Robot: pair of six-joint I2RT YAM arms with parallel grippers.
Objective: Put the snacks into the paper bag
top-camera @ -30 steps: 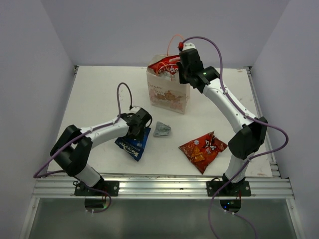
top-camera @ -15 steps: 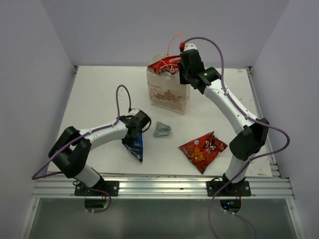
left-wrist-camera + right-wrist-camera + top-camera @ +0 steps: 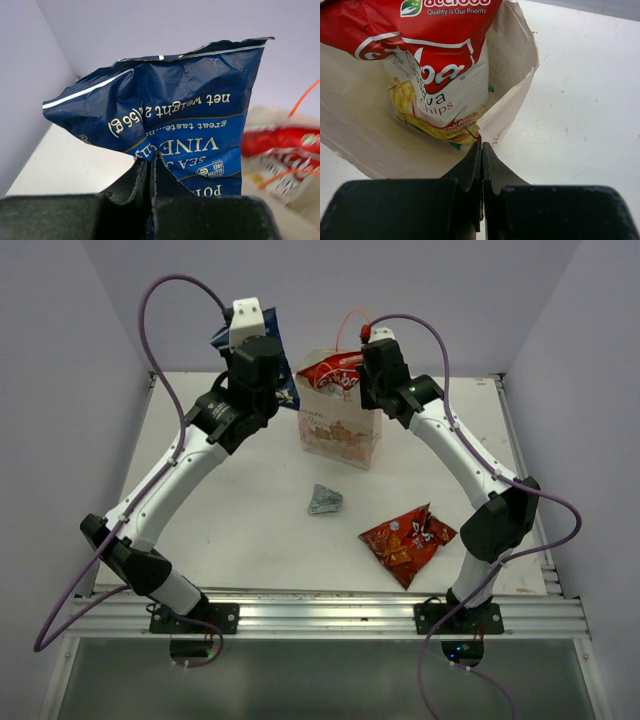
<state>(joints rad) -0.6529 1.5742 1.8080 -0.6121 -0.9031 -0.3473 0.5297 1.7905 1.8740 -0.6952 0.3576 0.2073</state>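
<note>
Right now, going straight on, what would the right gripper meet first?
The wall of the beige kraft paper bag, at its shut fingertips; then likely the big red-white chips bag inside.

Cassava chips bag (image 3: 330, 370) stands in the paper bag (image 3: 340, 435), top protruding. Vinegar chips packet (image 3: 200, 125) is aloft in the left gripper (image 3: 151, 160), just left of the paper bag. On the table (image 3: 220, 440) before the paper bag: foil packet (image 3: 324, 499); further front-right, flat chips bag (image 3: 407, 538).

Seen from my remote console, this is a robotics lab test cell: a bare white counter (image 3: 250, 530) boxed in by blank pale walls (image 3: 60, 390). The left arm (image 3: 175, 475) and right arm (image 3: 462, 455) I drive stand bolted to an aluminium rail (image 3: 320, 612), trailing purple cables (image 3: 178, 278).
</note>
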